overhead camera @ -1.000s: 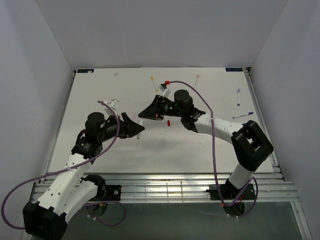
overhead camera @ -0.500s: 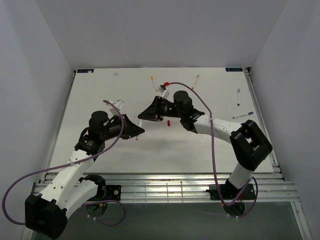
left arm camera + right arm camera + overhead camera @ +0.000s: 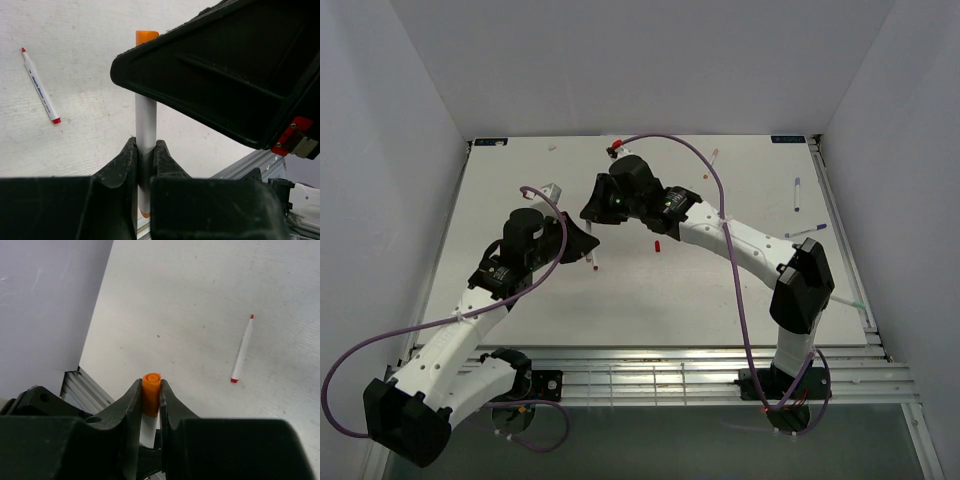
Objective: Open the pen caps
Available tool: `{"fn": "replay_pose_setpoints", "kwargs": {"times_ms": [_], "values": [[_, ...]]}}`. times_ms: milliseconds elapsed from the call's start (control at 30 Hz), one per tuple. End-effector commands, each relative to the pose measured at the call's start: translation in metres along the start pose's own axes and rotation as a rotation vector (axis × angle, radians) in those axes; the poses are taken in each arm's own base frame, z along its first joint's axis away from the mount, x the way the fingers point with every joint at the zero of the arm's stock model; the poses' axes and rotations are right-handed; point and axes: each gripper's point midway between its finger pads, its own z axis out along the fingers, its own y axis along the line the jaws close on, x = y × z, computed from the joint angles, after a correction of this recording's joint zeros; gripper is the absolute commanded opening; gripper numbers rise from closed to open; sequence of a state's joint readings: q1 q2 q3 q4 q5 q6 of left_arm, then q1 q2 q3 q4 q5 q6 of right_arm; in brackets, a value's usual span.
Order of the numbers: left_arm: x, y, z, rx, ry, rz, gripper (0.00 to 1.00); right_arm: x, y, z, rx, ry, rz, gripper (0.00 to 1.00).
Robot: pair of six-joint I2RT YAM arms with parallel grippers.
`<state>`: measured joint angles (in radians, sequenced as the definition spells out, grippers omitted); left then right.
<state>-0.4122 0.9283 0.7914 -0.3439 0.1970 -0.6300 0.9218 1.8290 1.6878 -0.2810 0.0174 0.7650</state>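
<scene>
The left gripper [image 3: 145, 156] was closed on a thin white plastic marker barrel [image 3: 146, 117], which was held upright between its two black fingers, low in the centre of the left wrist frame. A short orange stub was seen at the barrel's lower end. The orange plastic pen cap [image 3: 146, 37] was located at the barrel's upper end, near the top centre of that frame, well above the left gripper's fingers. The stretch just below the cap's top was hidden by the black body of the right gripper [image 3: 150, 392].

In the right wrist frame, the right gripper was clamped on the orange plastic pen cap [image 3: 151, 386], low and left of centre, with white barrel visible directly beneath the cap. The cap was seen seated on the barrel.

In the top frame, both grippers met left of centre over the white table [image 3: 500, 190]. A red-tipped white marker [image 3: 40, 87] was lying on the table, and a small red plastic cap [image 3: 658, 245] was lying apart near the frame's centre.
</scene>
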Motion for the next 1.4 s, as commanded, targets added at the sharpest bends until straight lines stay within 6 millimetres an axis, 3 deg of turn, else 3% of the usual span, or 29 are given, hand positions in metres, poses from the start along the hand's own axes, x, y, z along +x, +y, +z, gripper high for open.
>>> {"fn": "replay_pose_setpoints", "kwargs": {"times_ms": [0, 33, 167, 367, 567, 667, 733, 867, 1033, 1200, 1367], "values": [[0.007, 0.004, 0.000, -0.013, 0.033, 0.034, 0.00, -0.010, -0.047, -0.006, 0.188, -0.038, -0.136, 0.08], [0.010, -0.001, 0.000, 0.022, 0.044, 0.046, 0.00, -0.002, -0.044, -0.004, 0.132, -0.001, -0.144, 0.08], [0.023, -0.035, -0.010, 0.265, 0.060, 0.104, 0.00, -0.001, -0.024, -0.016, -0.123, 0.022, -0.119, 0.08], [0.030, -0.053, -0.032, 0.406, 0.041, 0.190, 0.00, -0.007, -0.034, -0.042, -0.384, 0.012, -0.020, 0.08], [0.040, -0.055, -0.034, 0.446, 0.058, 0.179, 0.00, -0.003, -0.032, -0.062, -0.598, 0.060, 0.149, 0.08], [0.037, -0.034, -0.024, 0.310, 0.049, 0.121, 0.00, -0.002, -0.036, -0.061, -0.580, 0.054, 0.161, 0.08], [0.023, -0.008, -0.015, 0.130, -0.006, 0.064, 0.00, 0.004, -0.060, -0.051, -0.453, 0.053, 0.156, 0.08], [0.036, 0.043, -0.004, -0.152, 0.046, -0.042, 0.00, 0.013, -0.100, -0.052, -0.270, 0.073, 0.130, 0.08], [0.043, 0.053, 0.012, -0.183, 0.063, -0.091, 0.00, 0.026, -0.153, -0.062, -0.072, 0.098, 0.093, 0.08], [0.027, 0.076, 0.026, -0.304, -0.011, -0.120, 0.00, 0.045, -0.187, -0.066, 0.054, 0.158, 0.043, 0.08], [0.039, 0.086, 0.052, -0.308, 0.034, -0.169, 0.00, 0.055, -0.216, -0.070, 0.161, 0.162, 0.018, 0.08]]}}
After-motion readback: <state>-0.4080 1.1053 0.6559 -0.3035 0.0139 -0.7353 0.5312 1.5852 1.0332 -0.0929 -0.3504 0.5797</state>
